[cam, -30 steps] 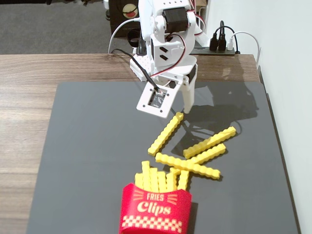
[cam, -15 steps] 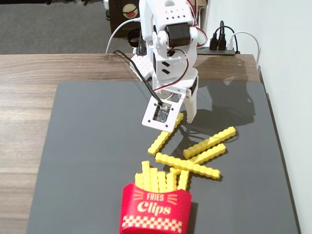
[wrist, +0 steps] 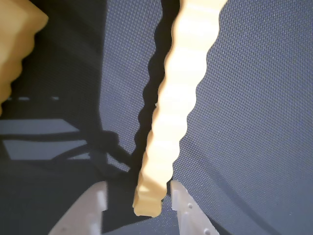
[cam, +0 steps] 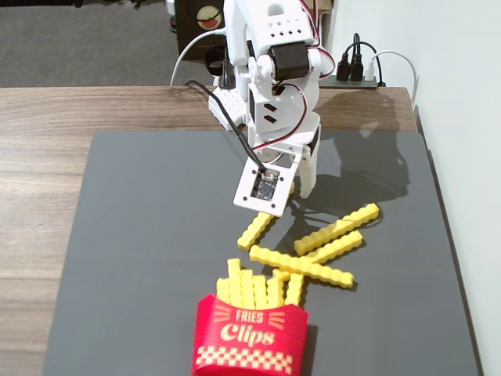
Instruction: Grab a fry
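Note:
The fry (cam: 256,229) is a short yellow crinkle-cut stick lying on the dark grey mat (cam: 156,235), just left of the other loose fries. My white gripper (cam: 291,194) hangs over its far end, partly hidden by the wrist camera plate. In the wrist view the fry (wrist: 176,107) runs up the frame and its near end lies between my fingertips (wrist: 139,196). The right finger (wrist: 183,203) is close beside it. The left finger (wrist: 95,200) stands apart with a dark gap. The jaws are open and the fry rests on the mat.
A red "Fries Clips" carton (cam: 250,337) with several fries sticking out stands at the mat's front. Three longer loose fries (cam: 301,267) (cam: 337,229) (cam: 338,247) lie right of the target. Another fry's end (wrist: 14,44) shows top left in the wrist view. A power strip (cam: 356,74) sits at the back right.

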